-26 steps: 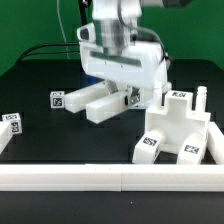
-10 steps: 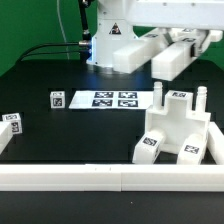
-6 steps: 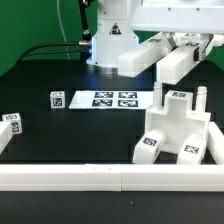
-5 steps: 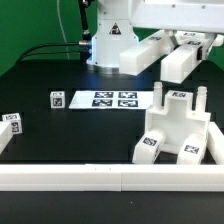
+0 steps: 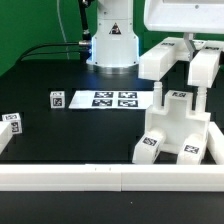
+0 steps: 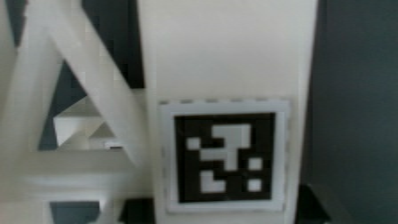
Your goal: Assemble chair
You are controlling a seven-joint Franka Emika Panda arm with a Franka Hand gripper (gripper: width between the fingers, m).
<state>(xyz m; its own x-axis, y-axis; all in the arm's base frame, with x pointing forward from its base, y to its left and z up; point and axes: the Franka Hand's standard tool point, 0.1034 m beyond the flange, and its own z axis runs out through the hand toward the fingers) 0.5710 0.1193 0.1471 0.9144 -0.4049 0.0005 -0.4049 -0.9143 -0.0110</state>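
Chair part (image 5: 165,58) farther right (apparently held)

Cut off by the exterior view's edge at 1 o'clock: the arm above the gripper (image 5: 178,70). Cannot tell there whether anything sits between the fingers (image 5: 165,60). Sliced by the edge at 9 o'clock: a white part (image 5: 10,122). Too small to read: the tags on the marker board (image 5: 113,98). Blurred and cropped at top and bottom in the wrist view: a white tagged bar (image 6: 222,60); unclear whether gripped.
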